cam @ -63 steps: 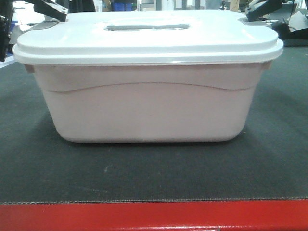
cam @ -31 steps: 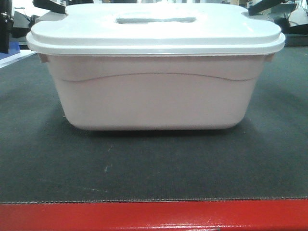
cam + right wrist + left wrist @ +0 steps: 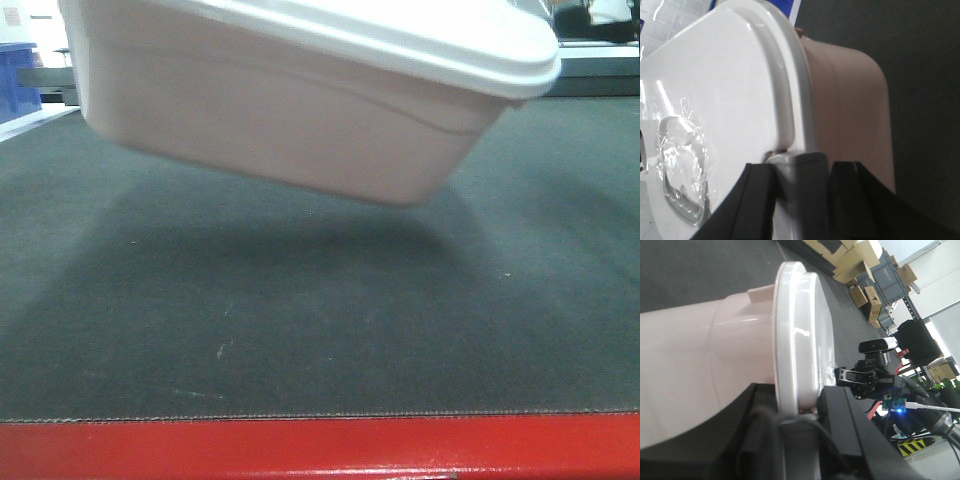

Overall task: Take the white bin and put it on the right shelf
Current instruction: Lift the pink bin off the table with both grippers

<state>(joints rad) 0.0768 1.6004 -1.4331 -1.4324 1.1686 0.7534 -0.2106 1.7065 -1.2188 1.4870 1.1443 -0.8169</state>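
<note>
The white bin point(image 3: 290, 110), a pale pinkish tub with a white lipped lid, hangs in the air above the dark carpeted table point(image 3: 320, 320), tilted with its right end lower. In the left wrist view my left gripper point(image 3: 797, 412) is shut on the lid rim of the bin point(image 3: 700, 365). In the right wrist view my right gripper point(image 3: 800, 172) is shut on the rim at the other end of the bin point(image 3: 850, 100). Neither gripper shows in the front view. The right shelf is out of view.
The table has a red front edge point(image 3: 320, 450). A blue crate point(image 3: 18, 80) stands at the far left. Cardboard boxes point(image 3: 865, 260) and racks stand in the background of the left wrist view, with my right arm point(image 3: 875, 377) beyond the bin.
The bin rested flat on the table a second ago. It has since risen off the carpet, moved up and left in the view, and tilted.
</note>
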